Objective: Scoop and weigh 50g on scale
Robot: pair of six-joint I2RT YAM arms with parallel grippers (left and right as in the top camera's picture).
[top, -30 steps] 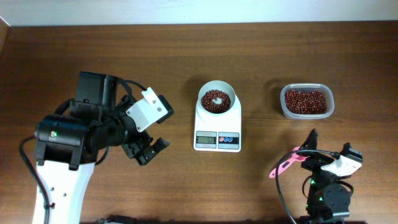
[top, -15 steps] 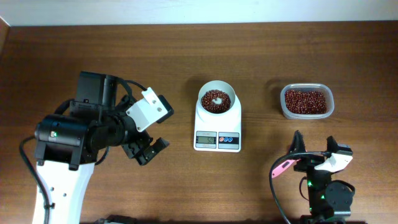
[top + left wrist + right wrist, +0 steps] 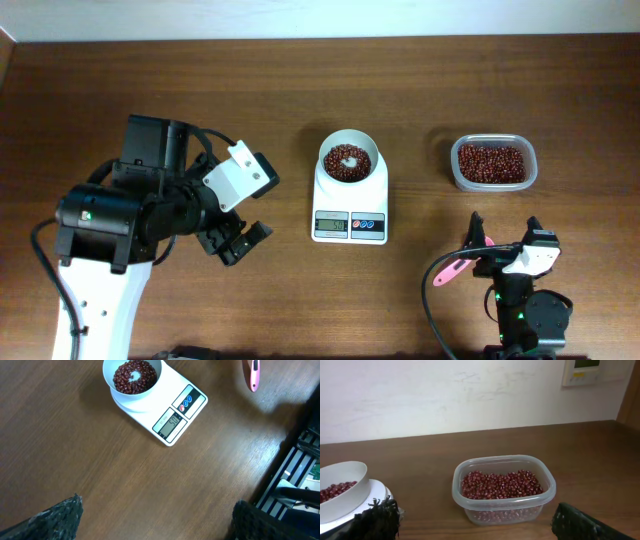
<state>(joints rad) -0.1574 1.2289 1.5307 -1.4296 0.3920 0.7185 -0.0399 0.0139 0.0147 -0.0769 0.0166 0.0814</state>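
A scale (image 3: 349, 195) sits mid-surface (image 3: 300, 90), with the bowl (image 3: 349, 162) on its back half holding beans (image 3: 347, 168). To its right, well apart, stands a tub (image 3: 493, 163) of more beans. A scoop (image 3: 448, 272) lies in front of the tub, beside the right gripper (image 3: 503, 228). The left gripper (image 3: 255, 210) is left of the scale.

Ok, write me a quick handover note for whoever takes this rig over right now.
Left gripper: open, empty, left of the scale.
Right gripper: open, empty, front right; the pink scoop lies on the table by it.
Beans fill the scale's bowl; more sit in the clear tub.
Done: scooping, it seems.
Left: confirm the display, which looks like fifty but is hard to read.
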